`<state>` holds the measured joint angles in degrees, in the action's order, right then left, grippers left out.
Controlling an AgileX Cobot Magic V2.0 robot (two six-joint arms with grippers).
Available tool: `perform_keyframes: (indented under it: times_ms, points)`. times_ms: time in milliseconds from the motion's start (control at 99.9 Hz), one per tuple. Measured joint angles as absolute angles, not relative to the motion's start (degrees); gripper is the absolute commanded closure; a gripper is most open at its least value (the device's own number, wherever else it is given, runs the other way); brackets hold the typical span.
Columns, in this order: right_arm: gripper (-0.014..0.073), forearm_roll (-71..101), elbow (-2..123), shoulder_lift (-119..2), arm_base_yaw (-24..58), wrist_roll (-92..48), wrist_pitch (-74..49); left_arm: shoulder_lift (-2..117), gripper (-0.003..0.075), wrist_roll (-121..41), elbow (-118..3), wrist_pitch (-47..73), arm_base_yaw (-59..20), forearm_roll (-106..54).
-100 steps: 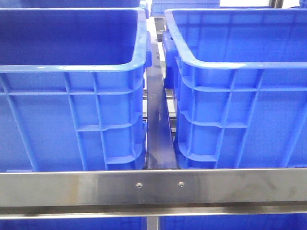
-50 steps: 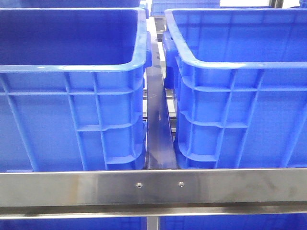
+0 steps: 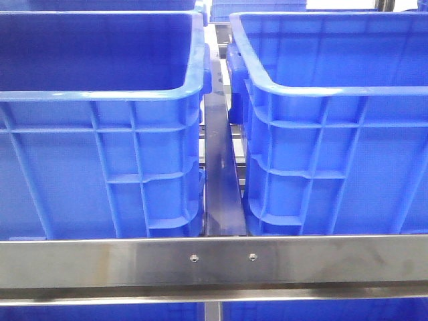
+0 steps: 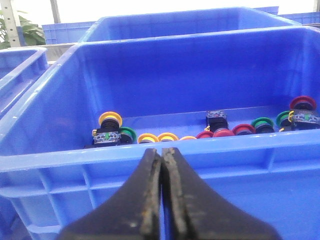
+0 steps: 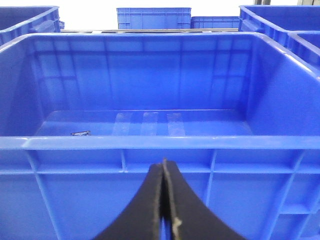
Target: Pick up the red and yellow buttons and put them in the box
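Note:
In the left wrist view a blue bin (image 4: 165, 150) holds several push buttons along its far floor: yellow ones (image 4: 110, 119) (image 4: 148, 138), red ones (image 4: 223, 133) (image 4: 302, 102) and green ones (image 4: 128, 133) (image 4: 262, 123). My left gripper (image 4: 161, 152) is shut and empty, outside the bin's near wall. In the right wrist view a blue box (image 5: 160, 142) is empty but for a small dark scrap (image 5: 80, 133). My right gripper (image 5: 163, 164) is shut and empty, outside its near wall. No gripper shows in the front view.
The front view shows two blue bins, left (image 3: 100, 93) and right (image 3: 334, 90), on a rack with a dark bar (image 3: 219, 180) between them and a steel rail (image 3: 214, 261) in front. More blue bins (image 5: 152, 17) stand behind.

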<state>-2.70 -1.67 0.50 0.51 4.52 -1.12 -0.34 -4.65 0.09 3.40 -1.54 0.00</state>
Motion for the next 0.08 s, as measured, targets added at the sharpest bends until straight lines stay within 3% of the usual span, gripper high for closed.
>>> perform_keyframes:
  times_ms: [80]
  points:
    - [0.0651, -2.7, -1.7, 0.5, 0.5, 4.5, -1.1, -0.3, 0.0740, -4.6, 0.1, 3.4, -1.5, 0.0]
